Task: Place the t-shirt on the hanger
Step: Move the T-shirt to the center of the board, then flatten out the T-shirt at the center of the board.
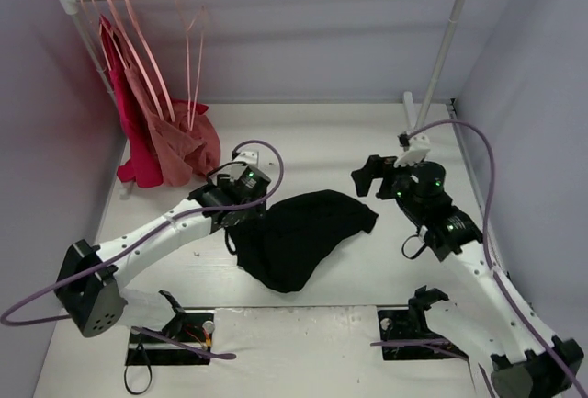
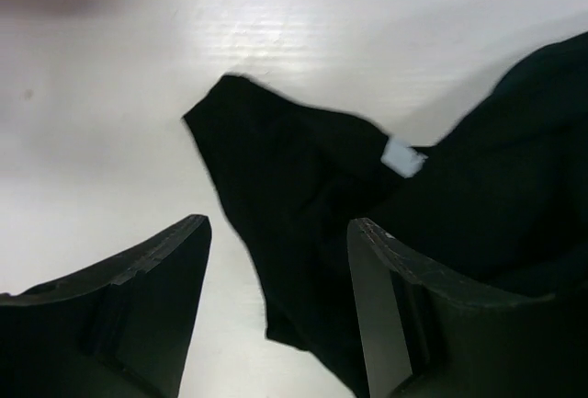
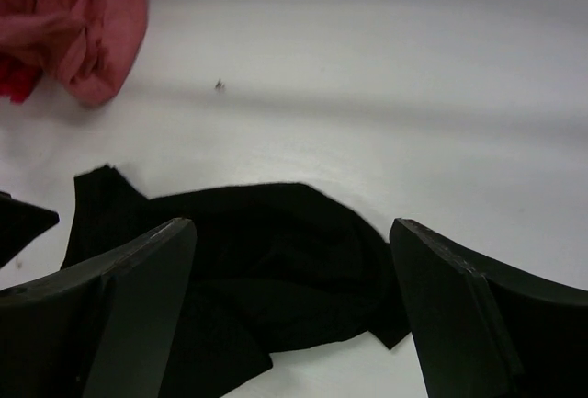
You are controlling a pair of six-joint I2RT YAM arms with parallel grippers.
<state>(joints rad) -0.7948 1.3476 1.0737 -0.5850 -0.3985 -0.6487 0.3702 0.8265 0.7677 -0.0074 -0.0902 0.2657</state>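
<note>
Black t-shirt (image 1: 303, 237) lies crumpled mid-frame on the desk (image 1: 322, 150), my left pincer (image 2: 276, 233) spread at its left edge and my right pincer (image 3: 289, 228) spread clear of it; risk is pinching bunched layers, so the neck won't open for the hanger (image 1: 190, 58) upper left.

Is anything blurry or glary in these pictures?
Top view: sharp, evenly lit, the black t-shirt nearly featureless. Left wrist view: t-shirt edges slightly smeared, a bright sheen on the table. Right wrist view: the near fingers look soft.
</note>
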